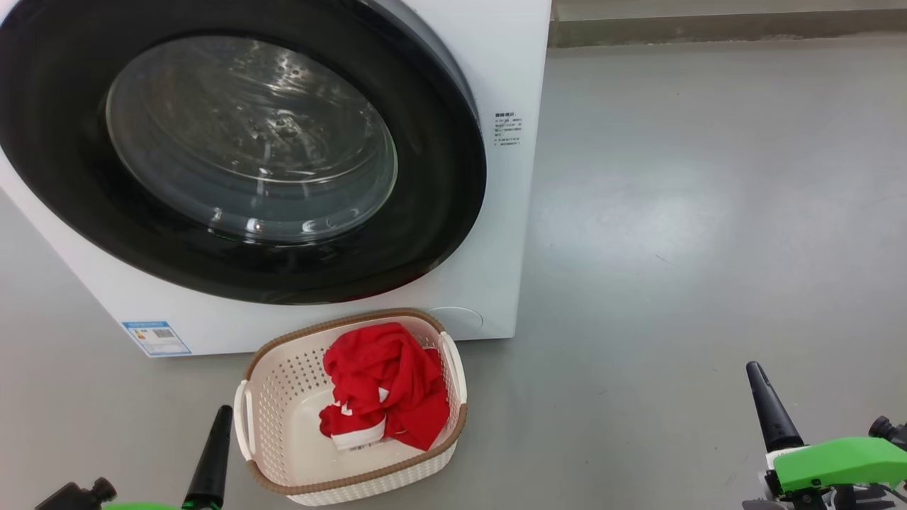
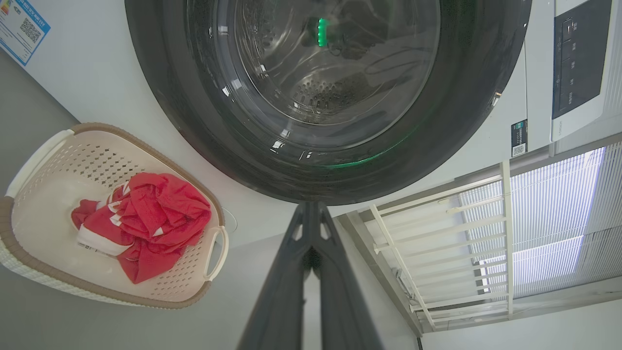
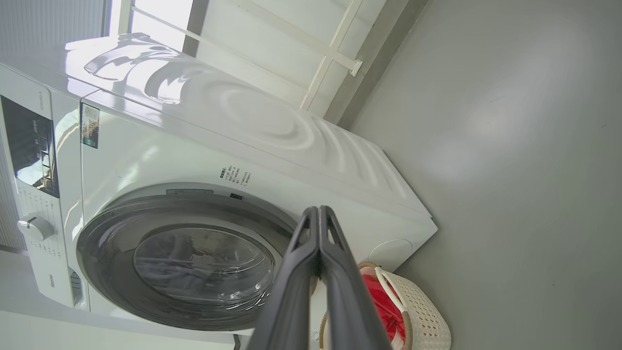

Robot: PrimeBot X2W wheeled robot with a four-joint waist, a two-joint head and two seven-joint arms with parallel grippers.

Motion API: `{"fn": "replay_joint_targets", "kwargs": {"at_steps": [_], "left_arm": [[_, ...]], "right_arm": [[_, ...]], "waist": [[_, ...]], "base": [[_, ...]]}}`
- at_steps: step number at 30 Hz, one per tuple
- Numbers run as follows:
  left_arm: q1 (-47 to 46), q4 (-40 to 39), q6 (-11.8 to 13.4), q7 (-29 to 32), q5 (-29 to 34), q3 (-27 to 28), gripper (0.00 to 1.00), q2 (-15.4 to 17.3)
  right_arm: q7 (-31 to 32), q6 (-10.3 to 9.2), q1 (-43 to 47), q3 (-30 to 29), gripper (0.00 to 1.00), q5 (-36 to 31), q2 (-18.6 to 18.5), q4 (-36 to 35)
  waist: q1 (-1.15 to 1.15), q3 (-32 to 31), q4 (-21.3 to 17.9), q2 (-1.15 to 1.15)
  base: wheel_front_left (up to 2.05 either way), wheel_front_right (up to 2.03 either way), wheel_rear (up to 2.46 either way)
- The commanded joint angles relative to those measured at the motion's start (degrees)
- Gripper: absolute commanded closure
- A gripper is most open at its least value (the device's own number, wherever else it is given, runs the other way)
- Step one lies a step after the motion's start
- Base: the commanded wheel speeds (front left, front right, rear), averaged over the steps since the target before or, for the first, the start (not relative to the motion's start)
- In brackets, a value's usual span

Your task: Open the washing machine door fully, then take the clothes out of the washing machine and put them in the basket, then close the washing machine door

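Note:
The washing machine (image 1: 496, 57) is a white box at upper left in the head view. Its round black-rimmed door (image 1: 248, 149) lies flat against the front, shut. The red clothes (image 1: 386, 386) with white trim lie in the cream basket (image 1: 273, 397) on the floor just before the machine. My left gripper (image 1: 216, 443) is low at the left of the basket, shut and holding nothing. My right gripper (image 1: 769, 404) is at lower right, well away from the basket, shut and holding nothing. The left wrist view shows door (image 2: 320, 97), basket (image 2: 39, 160) and clothes (image 2: 146, 218); the right wrist view shows door (image 3: 180, 257) and basket (image 3: 427, 311).
Bare grey floor (image 1: 708, 212) spreads to the right of the machine. A low wall base (image 1: 730, 25) runs along the far edge. White railings and a window (image 2: 486, 243) stand behind the machine. The control panel (image 3: 29, 146) and a knob (image 3: 34, 228) sit on the machine's front.

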Motion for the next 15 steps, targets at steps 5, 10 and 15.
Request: {"fn": "replay_joint_targets", "kwargs": {"at_steps": [5,10,15], "left_arm": [[-2.9,-1.0,0.0,0.9,-3.8,2.1,1.00,0.2],[-3.2,-0.8,0.0,1.7,-6.9,2.4,1.00,0.0],[-3.5,-0.7,0.0,2.5,-10.0,2.7,1.00,-0.2]], "right_arm": [[1.0,-0.03,-3.2,0.4,1.00,3.4,-1.0,-1.7],[1.8,-0.03,-3.7,0.4,1.00,6.2,-1.1,-1.8],[2.7,-0.03,-4.2,0.4,1.00,9.0,-1.1,-1.8]], "waist": [[0.00,-0.1,0.0,0.00],[0.00,-0.2,0.0,0.00],[0.00,-0.4,0.0,0.00]], "base": [[0.00,0.00,0.00],[0.00,0.00,0.00],[0.00,0.00,0.00]]}}
